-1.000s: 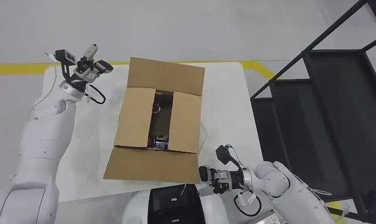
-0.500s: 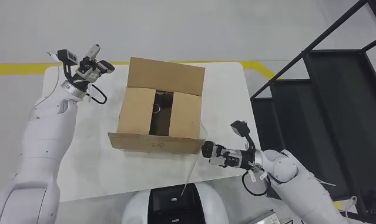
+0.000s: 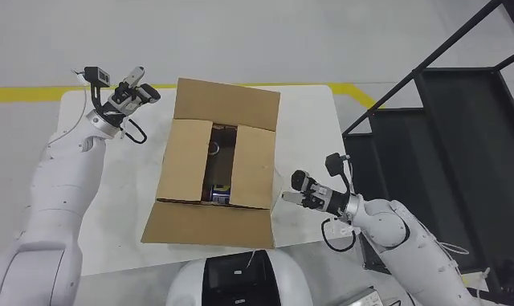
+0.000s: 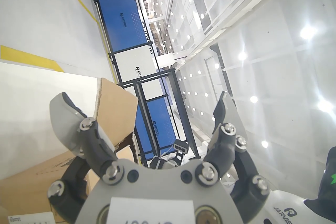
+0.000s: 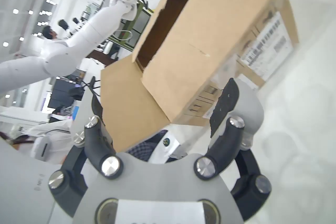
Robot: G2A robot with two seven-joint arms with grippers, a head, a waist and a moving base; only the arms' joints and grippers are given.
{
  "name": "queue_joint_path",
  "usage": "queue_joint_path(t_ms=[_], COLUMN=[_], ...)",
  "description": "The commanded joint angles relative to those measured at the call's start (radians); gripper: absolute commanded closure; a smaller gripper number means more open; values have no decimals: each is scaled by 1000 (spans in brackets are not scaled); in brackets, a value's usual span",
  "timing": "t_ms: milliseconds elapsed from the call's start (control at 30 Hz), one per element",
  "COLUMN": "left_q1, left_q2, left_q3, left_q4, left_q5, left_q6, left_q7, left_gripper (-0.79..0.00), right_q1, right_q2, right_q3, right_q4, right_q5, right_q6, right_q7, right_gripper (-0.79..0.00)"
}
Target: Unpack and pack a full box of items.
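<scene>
A brown cardboard box [image 3: 184, 157] sits mid-table, its far and near flaps [image 3: 209, 224] folded out flat and the two side flaps half shut. Through the gap between them I see dark items [image 3: 218, 173] that I cannot name. My right gripper [image 3: 295, 189] hovers open and empty just off the box's near right corner. In the right wrist view that gripper [image 5: 161, 101] faces the labelled side of the box [image 5: 210, 38]. My left gripper [image 3: 136, 89] is raised, open and empty, over the table's far left corner, beside the box [image 4: 26, 183] and pointing away from it [image 4: 145, 109].
The white table [image 3: 120, 193] has bare room left of the box and a narrower strip [image 3: 313, 137] on its right. A black metal staircase [image 3: 434, 137] stands close past the table's right edge. A yellow floor line [image 3: 32, 91] runs behind the table.
The near flap lay flat, stood upright half a second ago, and lies flat again. My right gripper moved from the table's front edge up along the box's right side. The left gripper tilted slightly toward the box.
</scene>
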Motion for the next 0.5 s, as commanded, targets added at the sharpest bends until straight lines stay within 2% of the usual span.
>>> queue_joint_path(t_ms=[0, 100, 267, 467], left_q1=[9, 22, 46, 70], left_q2=[3, 9, 20, 29], left_q3=[-7, -17, -39, -60], left_q4=[-5, -16, -52, -90], left_q5=[-3, 6, 6, 8], left_q6=[-6, -19, -23, -17], left_q7=[-6, -9, -17, -9], left_gripper=[-785, -785, -785, -785], right_q1=[-21, -50, -88, -81], right_q2=[3, 7, 10, 9], right_q3=[-6, -27, -75, -165], right_q4=[-4, -8, -18, -31], right_q5=[-61, -76, -18, 166], right_q6=[-6, -50, -102, -152], right_q7=[27, 91, 165, 262], right_gripper=[-785, -785, -785, -785])
